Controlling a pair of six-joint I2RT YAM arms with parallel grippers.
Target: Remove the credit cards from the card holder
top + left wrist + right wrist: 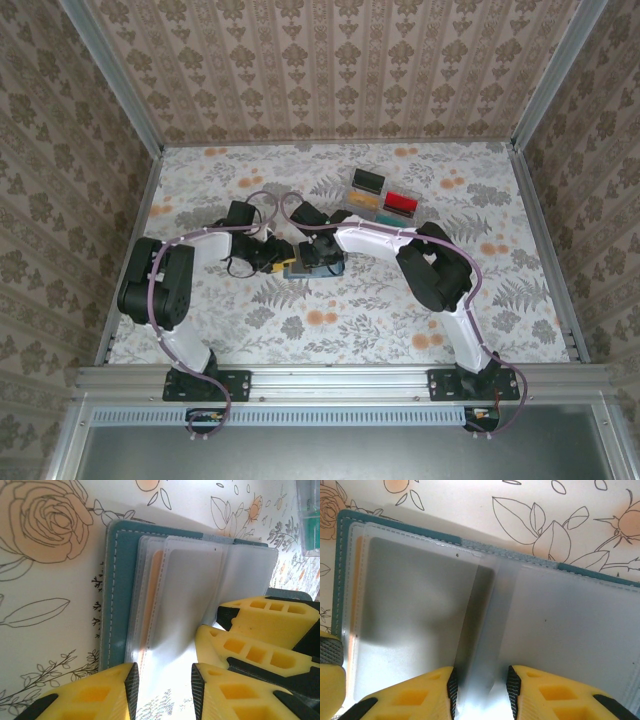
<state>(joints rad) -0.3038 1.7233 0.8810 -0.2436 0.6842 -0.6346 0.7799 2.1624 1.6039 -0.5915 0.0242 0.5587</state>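
Step in hand: opening access to the cards. The card holder [320,270] lies spread at mid-table [400,310], with the orange-tan card [155,600] sleeved inside. The left gripper [162,685] and right gripper [481,690] each straddle a clear leaf [485,620], jaws apart, clamping nothing. The next move requires pinching a card edge, not the leaf.

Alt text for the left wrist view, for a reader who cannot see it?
The teal card holder lies open on the floral table, its clear sleeves fanned up, with an orange card showing in one. The left gripper, jaws apart, straddles the edge of a raised sleeve, and the right gripper reaches in from the right.
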